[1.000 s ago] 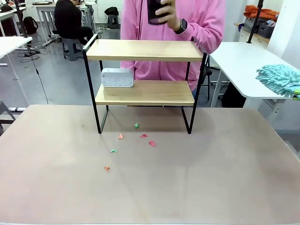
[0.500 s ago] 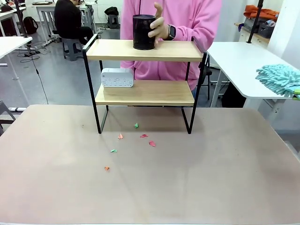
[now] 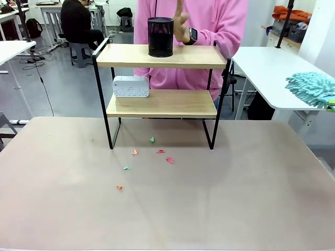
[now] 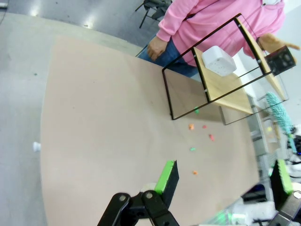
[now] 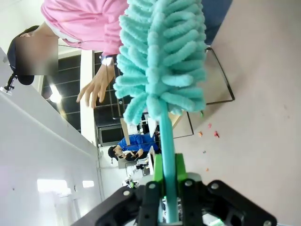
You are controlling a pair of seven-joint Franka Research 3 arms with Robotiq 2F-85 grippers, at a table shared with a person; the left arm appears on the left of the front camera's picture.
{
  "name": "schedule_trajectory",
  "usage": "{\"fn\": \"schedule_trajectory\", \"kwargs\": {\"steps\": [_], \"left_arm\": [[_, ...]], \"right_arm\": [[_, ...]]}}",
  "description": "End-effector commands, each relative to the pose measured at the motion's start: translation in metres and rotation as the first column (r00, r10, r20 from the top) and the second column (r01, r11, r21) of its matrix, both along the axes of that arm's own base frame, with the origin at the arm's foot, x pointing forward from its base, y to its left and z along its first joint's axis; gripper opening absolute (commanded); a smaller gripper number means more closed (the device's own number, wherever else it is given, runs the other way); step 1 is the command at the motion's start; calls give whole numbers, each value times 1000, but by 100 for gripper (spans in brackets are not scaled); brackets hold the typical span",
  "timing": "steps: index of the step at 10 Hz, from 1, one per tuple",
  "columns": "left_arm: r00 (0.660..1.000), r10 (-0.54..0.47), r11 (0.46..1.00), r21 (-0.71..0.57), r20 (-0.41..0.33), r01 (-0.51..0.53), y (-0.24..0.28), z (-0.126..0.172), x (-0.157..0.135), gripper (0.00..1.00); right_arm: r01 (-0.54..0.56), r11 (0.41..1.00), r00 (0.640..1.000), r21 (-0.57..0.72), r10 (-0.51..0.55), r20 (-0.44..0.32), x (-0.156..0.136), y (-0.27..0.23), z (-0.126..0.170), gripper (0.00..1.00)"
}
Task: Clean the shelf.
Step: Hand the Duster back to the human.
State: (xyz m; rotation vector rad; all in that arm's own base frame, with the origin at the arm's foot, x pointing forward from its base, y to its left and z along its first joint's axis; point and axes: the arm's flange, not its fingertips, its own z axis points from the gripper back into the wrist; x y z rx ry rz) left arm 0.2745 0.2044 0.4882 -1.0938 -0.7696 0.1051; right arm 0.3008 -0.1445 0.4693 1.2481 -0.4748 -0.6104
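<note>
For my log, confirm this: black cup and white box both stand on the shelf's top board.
Not quite: the front view shows the white box on the lower board of the shelf. Only the black cup stands on the top board.

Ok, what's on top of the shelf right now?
A black mesh cup stands on the top board of the shelf, with the person's hand close beside it. Whatever is inside the cup is hidden.

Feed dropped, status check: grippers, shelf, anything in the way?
Left gripper open, empty. Right gripper shut on teal duster. Shelf: black cup on top board, white box on lower board. Person's hand beside the cup, in the way.
</note>
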Motion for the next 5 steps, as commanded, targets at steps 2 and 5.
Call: {"fn": "schedule_trajectory", "kwargs": {"steps": [2, 5], "left_arm": [[946, -311, 944, -88, 89, 318, -67, 70, -3, 100], [849, -527, 843, -105, 33, 528, -155, 64, 3, 100]], "right_arm": [[-325, 946, 900, -4, 311, 307, 5, 34, 114, 13], [-839, 521, 491, -157, 849, 196, -26, 116, 131, 13]]}}
